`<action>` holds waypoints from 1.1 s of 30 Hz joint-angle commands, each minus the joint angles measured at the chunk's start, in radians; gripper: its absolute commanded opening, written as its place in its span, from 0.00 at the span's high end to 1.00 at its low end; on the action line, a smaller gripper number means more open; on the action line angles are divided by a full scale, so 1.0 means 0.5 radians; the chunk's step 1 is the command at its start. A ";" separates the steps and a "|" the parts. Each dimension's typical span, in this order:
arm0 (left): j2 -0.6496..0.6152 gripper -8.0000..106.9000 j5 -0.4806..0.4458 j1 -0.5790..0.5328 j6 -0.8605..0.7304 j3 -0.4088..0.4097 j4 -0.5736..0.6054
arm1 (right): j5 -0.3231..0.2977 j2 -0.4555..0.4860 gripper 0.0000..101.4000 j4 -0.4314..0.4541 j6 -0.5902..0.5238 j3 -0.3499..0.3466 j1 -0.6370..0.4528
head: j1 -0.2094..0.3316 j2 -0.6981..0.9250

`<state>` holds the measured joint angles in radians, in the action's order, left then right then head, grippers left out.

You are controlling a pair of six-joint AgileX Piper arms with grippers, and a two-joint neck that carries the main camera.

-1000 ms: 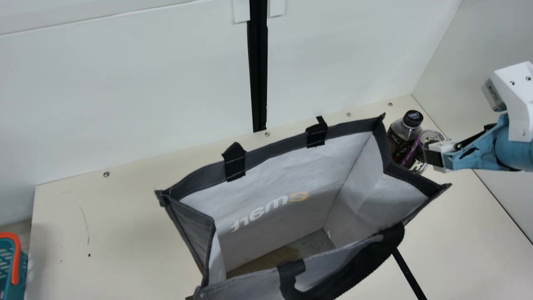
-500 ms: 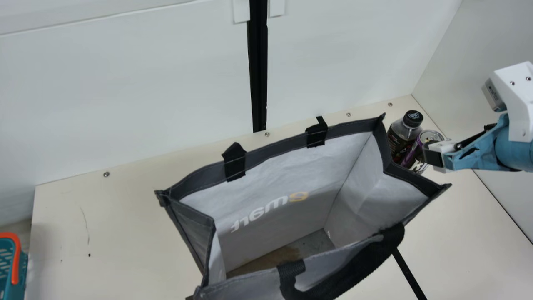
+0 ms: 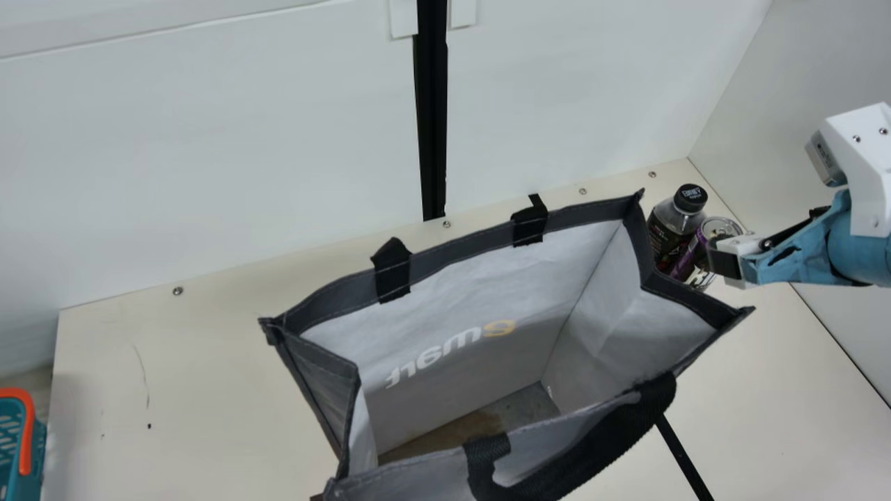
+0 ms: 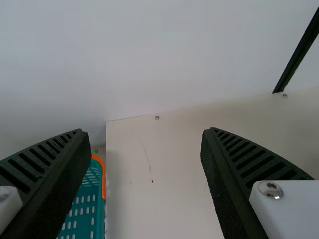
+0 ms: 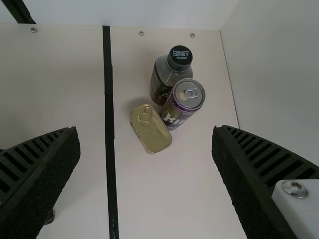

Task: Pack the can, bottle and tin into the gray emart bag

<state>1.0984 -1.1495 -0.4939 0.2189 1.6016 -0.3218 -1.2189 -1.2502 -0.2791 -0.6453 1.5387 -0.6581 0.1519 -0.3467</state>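
"Bench [image 3: 202, 376]: what's there?"
"Bag [image 3: 605, 306], open, lower middle of the main view."
"Left end effector [image 4: 144, 130]?"
"Spread."
"Right end effector [image 3: 725, 263]?"
"Spread, toward the right edge."
"Bottle [image 3: 672, 226]?"
"Upper right, outside the bag."
"Can [image 3: 688, 259]?"
"Beside the bottle."
"Tin [image 5: 152, 133]?"
"Beside the can."

Left gripper [image 4: 144, 131] and right gripper [image 3: 722, 259], 2 jaws apiece, wide apart, right arm [image 3: 856, 243] at main view's right edge

Tin [image 5: 153, 133], can [image 5: 179, 109] and bottle [image 3: 672, 226] on table [image 3: 209, 362], beside bag [image 3: 445, 264]
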 commanded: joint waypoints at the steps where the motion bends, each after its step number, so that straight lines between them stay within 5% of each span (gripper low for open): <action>1: 0.028 0.15 -0.005 -0.062 0.022 0.037 -0.018 | 0.000 0.000 0.10 0.000 0.000 0.000 0.000 | 0.045 -0.005; 12: 0.183 0.15 0.019 -0.139 -0.057 0.253 0.086 | 0.000 0.000 0.10 0.000 0.000 0.000 0.000 | 0.045 -0.005; 33: 0.500 0.15 0.033 -0.077 -0.576 0.717 0.689 | 0.000 0.000 0.10 0.000 0.000 0.000 0.000 | 0.045 -0.005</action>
<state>1.3404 -1.1286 -0.5350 -0.0478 1.9423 0.0000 -1.2189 -1.2502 -0.2791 -0.6453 1.5387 -0.6581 0.1519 -0.3482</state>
